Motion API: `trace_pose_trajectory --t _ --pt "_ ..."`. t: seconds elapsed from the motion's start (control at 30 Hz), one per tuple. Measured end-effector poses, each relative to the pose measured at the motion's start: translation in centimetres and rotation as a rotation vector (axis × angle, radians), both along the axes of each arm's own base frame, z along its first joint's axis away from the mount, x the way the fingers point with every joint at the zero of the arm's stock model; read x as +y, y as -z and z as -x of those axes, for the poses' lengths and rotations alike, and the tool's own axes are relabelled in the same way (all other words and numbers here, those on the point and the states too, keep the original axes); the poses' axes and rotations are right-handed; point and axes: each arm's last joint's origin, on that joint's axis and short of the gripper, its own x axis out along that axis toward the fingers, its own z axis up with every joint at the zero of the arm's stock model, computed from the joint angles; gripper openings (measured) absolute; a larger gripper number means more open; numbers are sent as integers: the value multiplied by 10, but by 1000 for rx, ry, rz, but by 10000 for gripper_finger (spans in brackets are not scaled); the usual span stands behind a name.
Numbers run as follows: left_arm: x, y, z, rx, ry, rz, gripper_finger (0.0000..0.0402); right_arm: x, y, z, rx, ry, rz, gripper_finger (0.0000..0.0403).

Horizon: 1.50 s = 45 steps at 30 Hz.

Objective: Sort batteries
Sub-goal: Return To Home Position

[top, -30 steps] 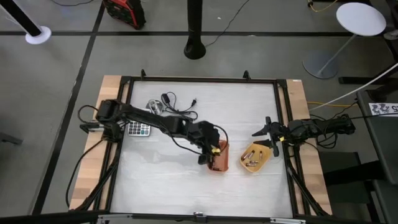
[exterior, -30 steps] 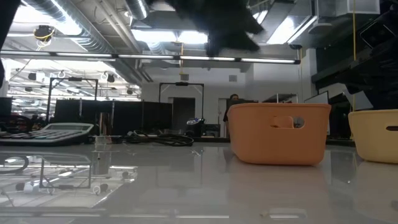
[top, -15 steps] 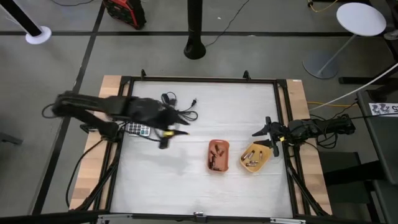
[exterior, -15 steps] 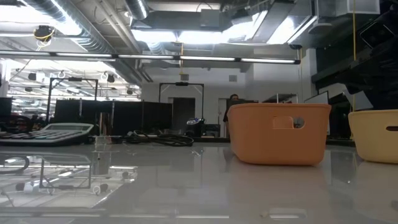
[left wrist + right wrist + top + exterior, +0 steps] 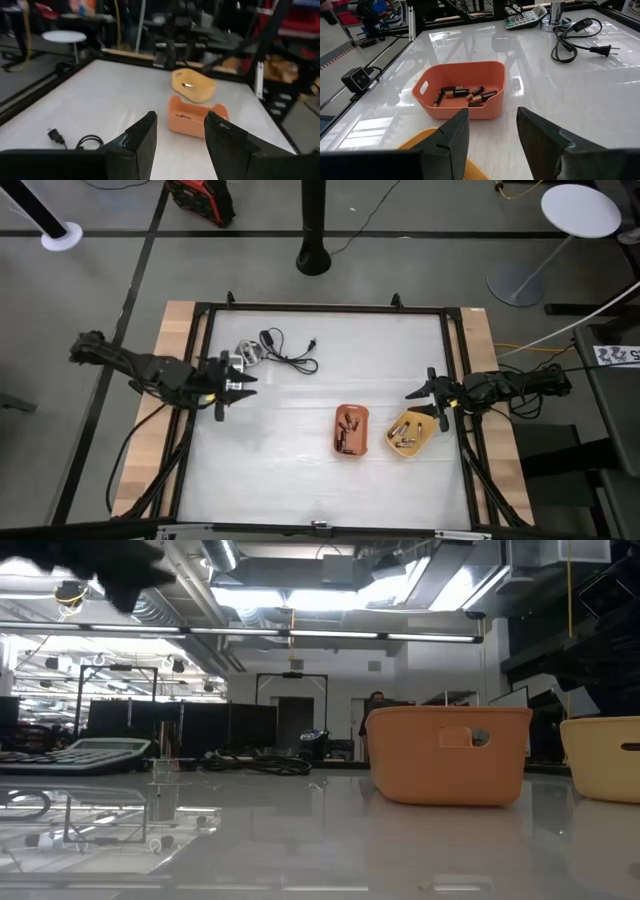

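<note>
The batteries lie in two small trays on the right half of the table. Several dark ones (image 5: 465, 95) sit in the orange tray (image 5: 350, 430), and a few silvery ones (image 5: 403, 442) in the yellow tray (image 5: 410, 432) beside it. My left gripper (image 5: 232, 387) hangs open and empty over the table's left side, far from both trays; its wrist view looks past the open fingers (image 5: 180, 135) at the orange tray (image 5: 197, 119) and the yellow tray (image 5: 194, 85). My right gripper (image 5: 428, 402) waits open at the right edge, just above the yellow tray (image 5: 420, 137).
A black coiled cable (image 5: 285, 355) with a plug lies at the far left of the table. A grey calculator (image 5: 525, 19) and a small clear stand lie near it, the calculator mostly under my left gripper in the high view. A black frame (image 5: 320, 310) borders the white table.
My left arm has drawn back quickly from above the orange tray toward the table's left edge and now hangs over the calculator. The trays and the batteries in them have stayed where they were. My right arm has kept still.
</note>
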Motion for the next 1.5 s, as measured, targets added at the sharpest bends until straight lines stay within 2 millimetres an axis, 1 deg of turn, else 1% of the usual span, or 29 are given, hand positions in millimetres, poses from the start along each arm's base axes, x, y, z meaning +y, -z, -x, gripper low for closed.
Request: trace_pose_trajectory --t 0.07,0.2,0.37,0.5,0.6,0.73,1.03,1.23,1.5 --pt "3 17 6 -51 -17 10 152 0 0 0 0 0 0 161" --pt "7 42 16 -119 -24 30 152 0 0 0 0 0 0 161" --pt "11 66 25 -156 -56 46 153 0 0 0 0 0 0 161" --pt "13 82 28 -166 -109 -12 153 0 0 0 0 0 0 161" --pt "14 82 30 -204 -118 -61 153 0 0 0 0 0 0 161" --pt "14 82 30 -186 -114 -137 153 0 0 0 0 0 0 161" --pt "14 83 30 -176 -109 -148 153 0 0 0 0 0 0 161" --pt "14 83 30 -162 -104 -216 153 0 0 0 0 5 0 161" --pt "14 83 30 -161 -104 -217 153 -10 0 -1 0 115 -1 161"
